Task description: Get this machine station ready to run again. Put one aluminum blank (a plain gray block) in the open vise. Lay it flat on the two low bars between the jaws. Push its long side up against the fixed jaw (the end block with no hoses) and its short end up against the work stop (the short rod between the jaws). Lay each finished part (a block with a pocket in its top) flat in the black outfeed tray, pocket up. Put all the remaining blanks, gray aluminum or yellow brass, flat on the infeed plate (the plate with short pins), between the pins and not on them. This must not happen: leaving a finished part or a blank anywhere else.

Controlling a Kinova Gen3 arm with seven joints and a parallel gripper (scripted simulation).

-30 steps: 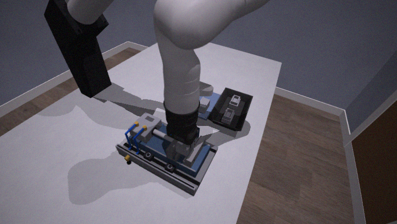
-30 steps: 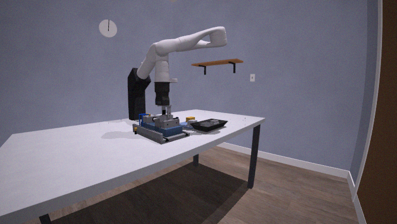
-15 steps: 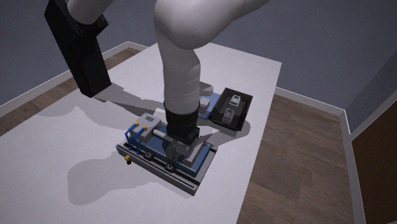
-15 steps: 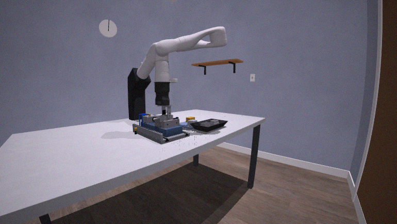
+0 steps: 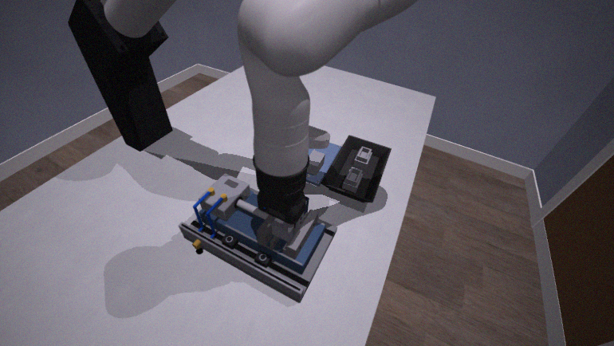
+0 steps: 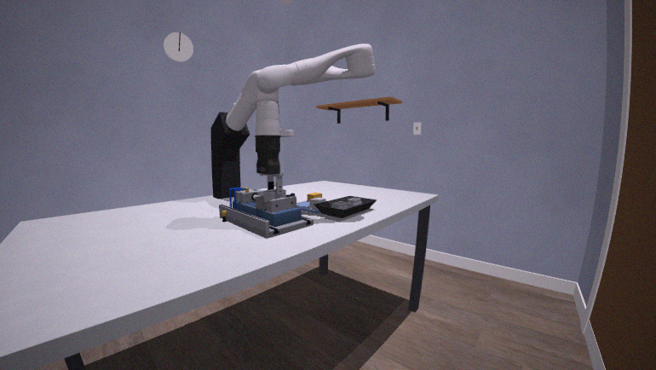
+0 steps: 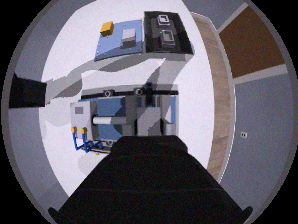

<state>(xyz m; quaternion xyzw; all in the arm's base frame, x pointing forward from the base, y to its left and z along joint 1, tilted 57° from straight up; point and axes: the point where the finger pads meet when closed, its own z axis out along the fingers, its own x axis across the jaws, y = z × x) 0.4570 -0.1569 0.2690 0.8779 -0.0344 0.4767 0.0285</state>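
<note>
The vise [image 5: 257, 240] stands on a blue base at the middle of the white table. My gripper [image 5: 279, 226] reaches straight down between its jaws and is shut on a gray aluminum blank [image 5: 273, 233], low in the vise opening. The wrist hides most of the blank. The hose-end block [image 5: 227, 193] is to the left and the fixed jaw [image 5: 303, 240] to the right. Two finished parts [image 5: 364, 155] [image 5: 353, 177] lie pocket up in the black outfeed tray [image 5: 356, 167]. A gray blank [image 5: 316, 157] and a yellow brass blank [image 7: 107, 30] sit on the blue infeed plate [image 7: 120, 43].
The arm's black base column [image 5: 122, 72] stands at the back left of the table. The tray sits right next to the infeed plate, just behind the vise. The table's right edge runs close to the tray.
</note>
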